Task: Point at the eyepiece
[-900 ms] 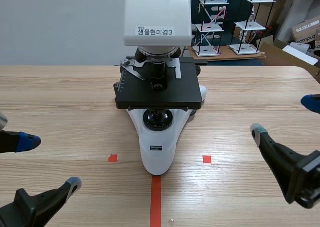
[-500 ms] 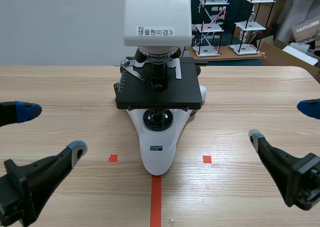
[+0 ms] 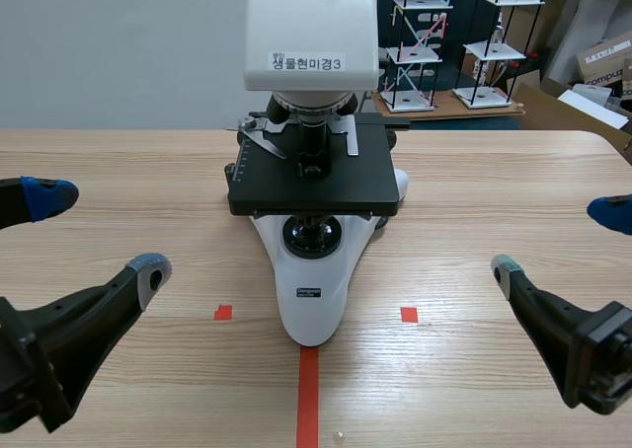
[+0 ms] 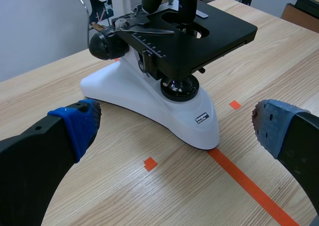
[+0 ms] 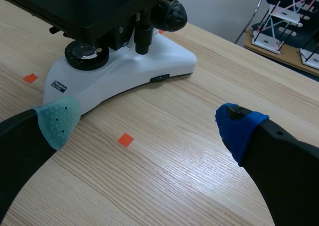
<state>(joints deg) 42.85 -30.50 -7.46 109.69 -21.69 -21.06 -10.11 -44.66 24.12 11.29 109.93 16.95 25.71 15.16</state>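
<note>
beside the microscope [image 3: 314,186], left tool [image 3: 97,231] has risen

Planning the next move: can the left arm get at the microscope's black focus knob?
Probably yes: the left hand is open, the focus knob sticks out on that arm's side of the microscope, and only bare table lies between.

Microscope [image 3: 314,186]: head is cut off above its white label [image 3: 308,62] in the scene view; both wrist views cut it off just above the stage [image 4: 199,32]. Lettering on the base plate [image 3: 310,292] is too small to read.
</note>
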